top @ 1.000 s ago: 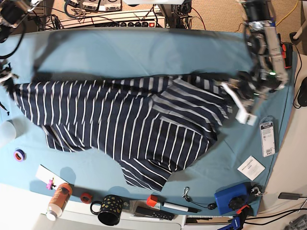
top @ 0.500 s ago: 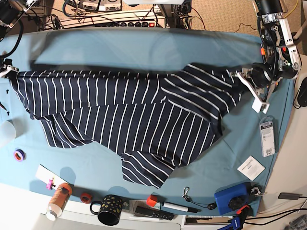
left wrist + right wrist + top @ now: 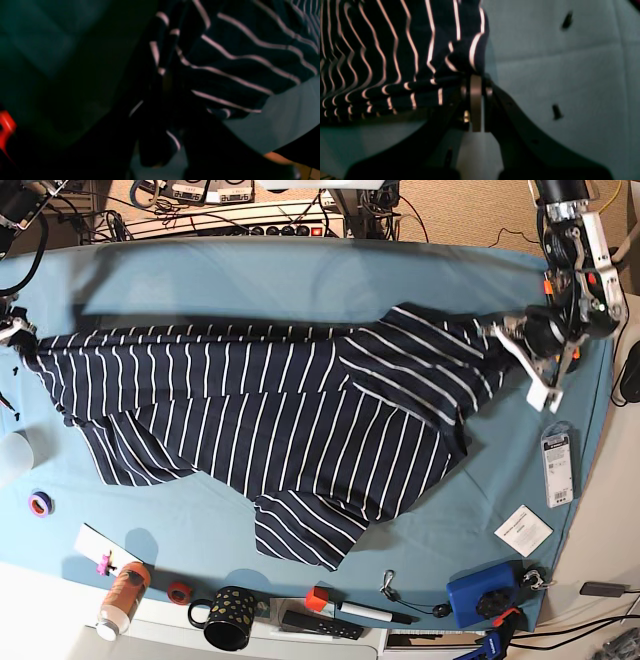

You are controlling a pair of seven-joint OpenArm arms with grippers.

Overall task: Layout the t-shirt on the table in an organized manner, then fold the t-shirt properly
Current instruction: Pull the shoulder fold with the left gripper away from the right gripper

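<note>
The navy t-shirt (image 3: 270,420) with thin white stripes hangs stretched across the teal table (image 3: 300,280), its top edge pulled nearly straight between the two arms. At the right end my left gripper (image 3: 497,332) is shut on a bunch of the cloth. The left wrist view is dark, with striped fabric (image 3: 225,62) gathered at the left gripper (image 3: 162,80). At the far left edge my right gripper (image 3: 22,340) is shut on the other end. In the right wrist view the right gripper (image 3: 475,80) pinches the fabric (image 3: 395,62) well above the table (image 3: 557,62). The lower part of the shirt lies crumpled.
Along the front edge stand a bottle (image 3: 122,598), a black dotted mug (image 3: 228,617), a marker (image 3: 365,612) and a blue box (image 3: 482,595). A packet (image 3: 557,466) and a white card (image 3: 523,530) lie at the right. A purple tape roll (image 3: 40,503) sits at the left.
My left gripper has moved toward the far right, drawing the shirt taut and straightening its top edge. The right gripper has stayed near the left edge, still holding its end.
</note>
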